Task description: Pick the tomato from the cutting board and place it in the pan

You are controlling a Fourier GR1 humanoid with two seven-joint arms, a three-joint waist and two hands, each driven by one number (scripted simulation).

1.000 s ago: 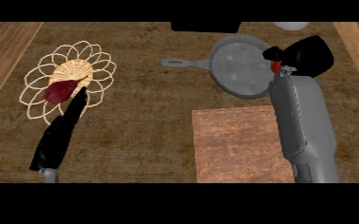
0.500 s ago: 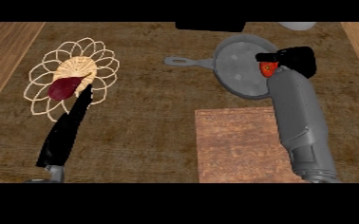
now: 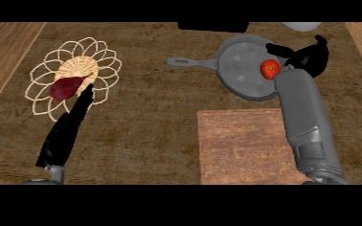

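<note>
The tomato (image 3: pixel 269 69) lies inside the grey pan (image 3: pixel 244 72), near its right side, small and red against the pan's flat bottom. The pan sits on the brown bench (image 3: pixel 155 119) toward the far right, with its handle sticking out to the left. The right hand (image 3: pixel 305 57) is over the pan's right rim, just beside the tomato, its black fingers spread open and its thumb raised; it is holding nothing. Whether a finger is touching the tomato cannot be told. Its grey forearm runs down from there across the right edge of the cutting board (image 3: pixel 244 146), which lies bare in front of the pan.

On the left side of the bench sits a wire basket (image 3: pixel 71 84) with looped petal-shaped edges. A dark red item (image 3: pixel 66 88) rests in it, near its middle. The left hand (image 3: pixel 67 131) lies stretched out flat and open, its fingertips reaching the basket's near edge beside the red item.
</note>
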